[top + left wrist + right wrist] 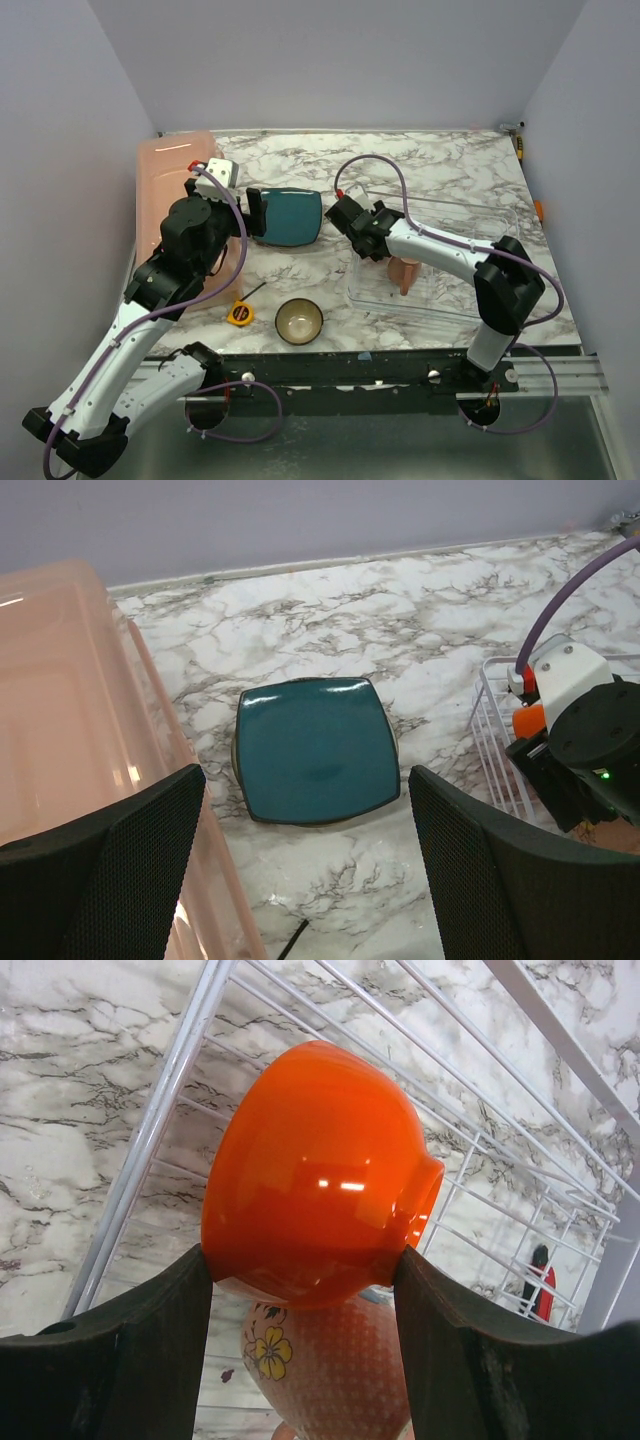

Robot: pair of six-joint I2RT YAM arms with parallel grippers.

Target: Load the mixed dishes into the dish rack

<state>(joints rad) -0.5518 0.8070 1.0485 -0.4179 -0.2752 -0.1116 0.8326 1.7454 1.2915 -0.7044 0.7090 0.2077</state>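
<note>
Fingers [140, 1350] of the right gripper [345, 215] are closed on the orange bowl [320, 1170], one pad pressed to each side of its wall near the rim. The jaws stand fairly wide because the bowl fills the whole gap. The bowl is tipped on its side, with its foot ring pointing to the right in the wrist view. It hangs over the wire grid [480, 1090] at the left end of the dish rack [500, 215]. From above, the gripper hides it. The mug [330, 1370], with a yellow flower on its dotted side, shows just under the bowl between the two fingers. In the top view it sits inside the rack, near that arm's forearm.

The left gripper [256, 212] is wide open and holds nothing. Its fingers [110, 880] frame the teal plate [315, 748], which lies flat on the marble table [400, 610] far below the fingertips, centred in the gap and touching neither. The plate sits between the pink tub [60, 700] and the rack.

The brown bowl [299, 320] stands upright near the front edge of the table, well apart from both grippers. The yellow tape measure [239, 313] lies just to its left.
</note>
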